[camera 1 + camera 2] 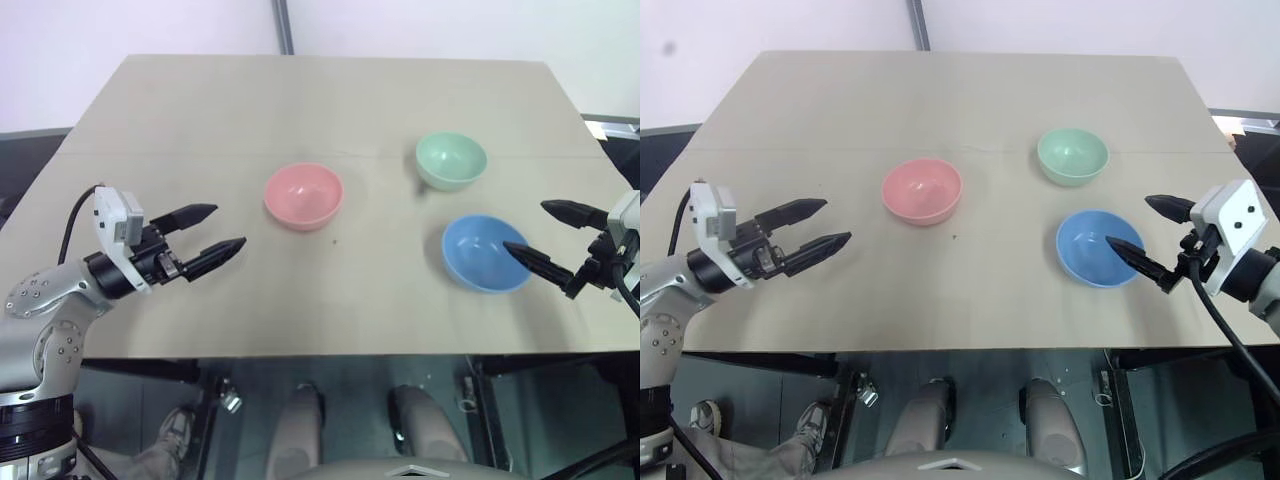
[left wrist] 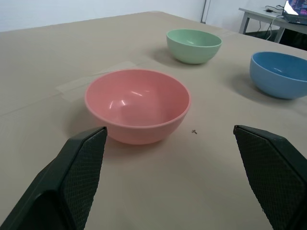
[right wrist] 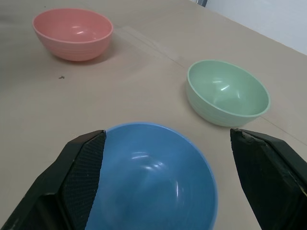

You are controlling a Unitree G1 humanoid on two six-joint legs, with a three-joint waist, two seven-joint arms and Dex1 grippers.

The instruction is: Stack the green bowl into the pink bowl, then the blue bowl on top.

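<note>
Nothing was stacked yet; all three bowls sat apart and upright on the table (image 1: 200, 110). At the left, the left gripper (image 1: 212, 243) hovered with fingers spread wide and empty, pointed toward the pink bowl (image 1: 304, 195) near the middle. Farther right and far back stood the green bowl (image 1: 451, 160), with the blue bowl (image 1: 485, 253) nearer. The right gripper (image 1: 546, 238), also wide and empty, hung at the blue bowl's right rim. Both stacking steps remained.

Bright even light, soft shadows, sharp.
</note>
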